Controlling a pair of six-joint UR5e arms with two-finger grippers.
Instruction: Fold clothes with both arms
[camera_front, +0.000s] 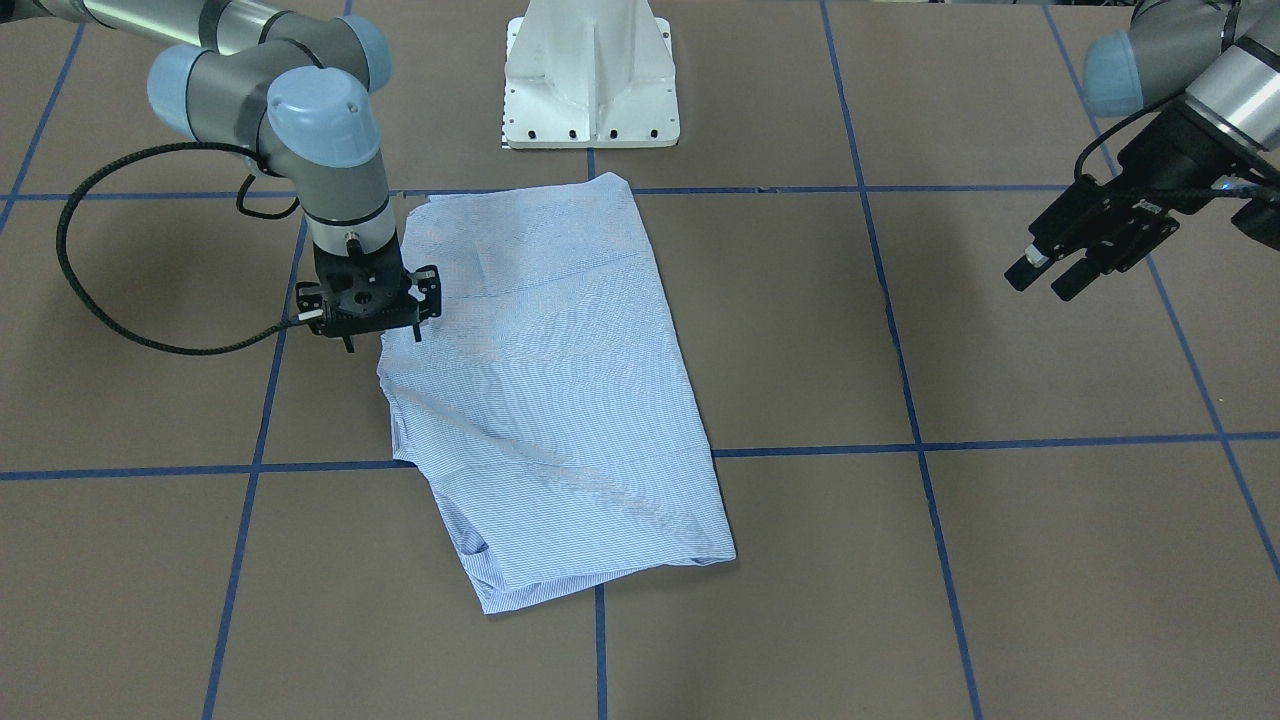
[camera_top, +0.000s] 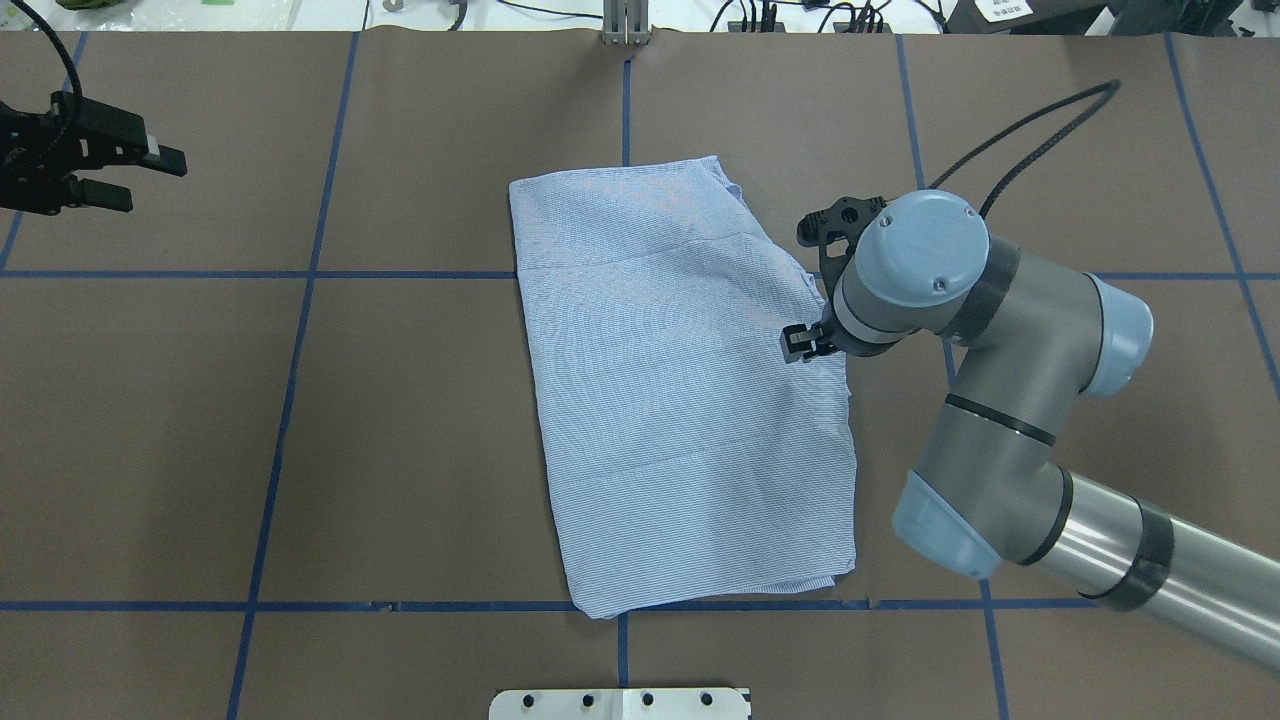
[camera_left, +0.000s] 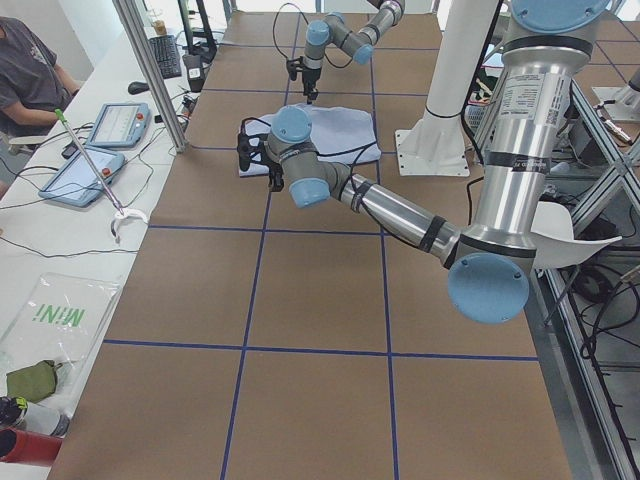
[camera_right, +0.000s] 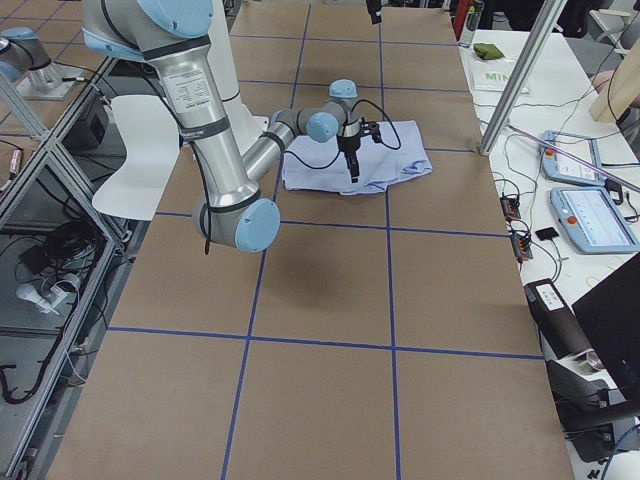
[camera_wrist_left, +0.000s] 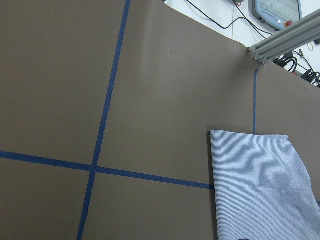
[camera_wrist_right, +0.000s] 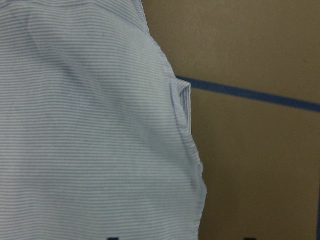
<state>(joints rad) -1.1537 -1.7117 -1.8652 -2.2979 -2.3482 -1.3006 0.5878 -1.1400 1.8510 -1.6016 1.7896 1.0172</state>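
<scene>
right gripper (camera_front: 383, 338): points straight down at the long edge of the shirt (camera_front: 560, 400), fingers spread, gripping nothing. in the right wrist view, shows only two dark fingertip slivers at the bottom edge, well apart, one over striped cloth and one over bare table (camera_front: 900, 600). whether the tips touch the cloth: cannot tell.

shirt: lies folded into a long, flat, slightly skewed rectangle on the table, directly below the right gripper and spreading from it toward the left gripper (camera_front: 1042, 282). shows plain striped cloth only, with a faint crease across it and a few soft wrinkles just below the right gripper. has a small tucked fold on the edge just ahead of the right gripper, beside a line of blue tape (camera_front: 820, 450).

left gripper: hangs above bare table, well apart from the shirt, tilted down, fingers parted and empty. in the left wrist view, takes in one shirt corner at the lower right, the rest being mostly brown table and tape.

pedestal (camera_front: 590, 80): stands just beyond the shirt's short end, between the two arms.

black cable (camera_front: 150, 346): loops out from the right gripper, away from the shirt.
</scene>
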